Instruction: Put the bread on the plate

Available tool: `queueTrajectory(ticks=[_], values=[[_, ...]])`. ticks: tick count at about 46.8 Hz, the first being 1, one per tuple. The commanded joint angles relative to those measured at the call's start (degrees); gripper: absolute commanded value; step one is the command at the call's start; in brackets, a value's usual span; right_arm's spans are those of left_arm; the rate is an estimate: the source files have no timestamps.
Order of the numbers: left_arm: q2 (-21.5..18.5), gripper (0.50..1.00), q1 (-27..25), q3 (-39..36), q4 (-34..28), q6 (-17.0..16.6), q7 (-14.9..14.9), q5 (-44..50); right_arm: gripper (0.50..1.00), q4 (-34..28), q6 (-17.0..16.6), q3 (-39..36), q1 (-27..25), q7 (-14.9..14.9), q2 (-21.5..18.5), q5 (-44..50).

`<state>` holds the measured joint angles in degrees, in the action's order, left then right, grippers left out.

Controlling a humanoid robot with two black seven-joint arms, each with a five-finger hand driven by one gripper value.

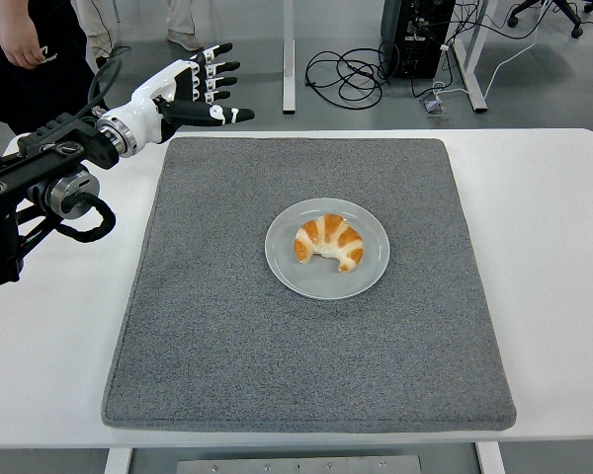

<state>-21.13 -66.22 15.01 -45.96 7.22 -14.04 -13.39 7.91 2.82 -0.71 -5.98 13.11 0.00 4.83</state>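
Head view shows the white table (563,296) from above, with its near edge at the 6 o'clock side of the picture. On the table lies a large grey mat (277,346) that covers most of the middle. The front part of the mat, toward 6 o'clock, carries nothing.

Near the centre of the mat stands a round grey plate (373,274). The bread (328,241), a golden croissant with pale stripes, lies on the plate, a little toward the 11 o'clock part of it. Its curved back points to 12 o'clock and its two ends point down to 6 o'clock. Nothing touches the bread or the plate.

From the plate, at about 10 o'clock and well apart, the left arm (40,188) comes in from the left edge, black with round joints and a black cable loop. The left hand (193,91) is white with black fingertips. It is raised near the far left corner of the mat, its fingers are stretched out and spread toward 3 o'clock, and it holds nothing. The right arm does not show.

Behind the table, at 12 o'clock, there is a grey floor with black cables (351,71), white desk legs and a dark computer case (415,35). At 11 o'clock, in the top corner, a person (25,59) in dark clothes stands partly in view.
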Motion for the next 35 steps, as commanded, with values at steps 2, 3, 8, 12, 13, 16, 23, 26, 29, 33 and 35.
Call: queueTrajectory(ticks=[2, 3, 8, 12, 13, 16, 23, 26, 29, 33, 35], values=[[-1.8, 0.96, 1.4, 1.7, 0.0, 1.7, 0.0, 1.9, 1.0, 0.0, 0.0, 0.0, 0.0, 0.0, 0.0, 0.0], [-2.2, 0.96, 1.8, 2.2, 0.0, 2.3, 0.0, 2.5, 1.0, 0.0, 0.0, 0.0, 0.0, 0.0, 0.0, 0.0], [-3.5, 0.96, 4.5, 5.2, 0.0, 5.0, 0.0, 5.1, 1.0, 0.4, 0.0, -0.1, 0.0, 0.0, 0.0, 0.0], [-4.8, 0.96, 6.5, 7.5, 0.0, 7.5, 0.0, 6.0, 1.0, 0.4, 0.0, -0.2, 0.0, 0.0, 0.0, 0.0], [-5.2, 0.96, 7.0, 8.2, 0.0, 8.1, 0.0, 6.3, 1.0, 0.4, 0.0, -0.2, 0.0, 0.0, 0.0, 0.0], [-6.3, 0.96, 8.7, 10.8, 0.0, 9.6, 0.0, 7.2, 1.0, 0.4, 0.0, -0.2, 0.0, 0.0, 0.0, 0.0], [-6.4, 0.961, 11.6, 15.1, 0.0, 11.5, 0.0, 8.3, 1.0, 0.4, 0.0, 0.0, 0.0, 0.0, 0.0, 0.0], [-6.3, 0.963, 11.9, 15.1, 0.0, 11.5, 0.0, 8.2, 1.0, 0.4, 0.0, 0.0, 0.0, 0.0, 0.0, 0.0], [-6.1, 0.963, 12.0, 15.0, 0.1, 11.4, 0.0, 8.3, 1.0, 0.4, 0.0, 0.0, 0.0, 0.0, 0.0, 0.0], [-5.8, 0.963, 12.1, 15.0, 0.1, 11.2, 0.0, 8.2, 1.0, 0.4, 0.0, 0.0, 0.0, 0.0, 0.0, 0.0], [-5.7, 0.963, 12.1, 15.0, 0.1, 11.2, 0.0, 8.2, 1.0, 0.4, 0.0, 0.1, -0.1, 0.0, 0.0, 0.0]])
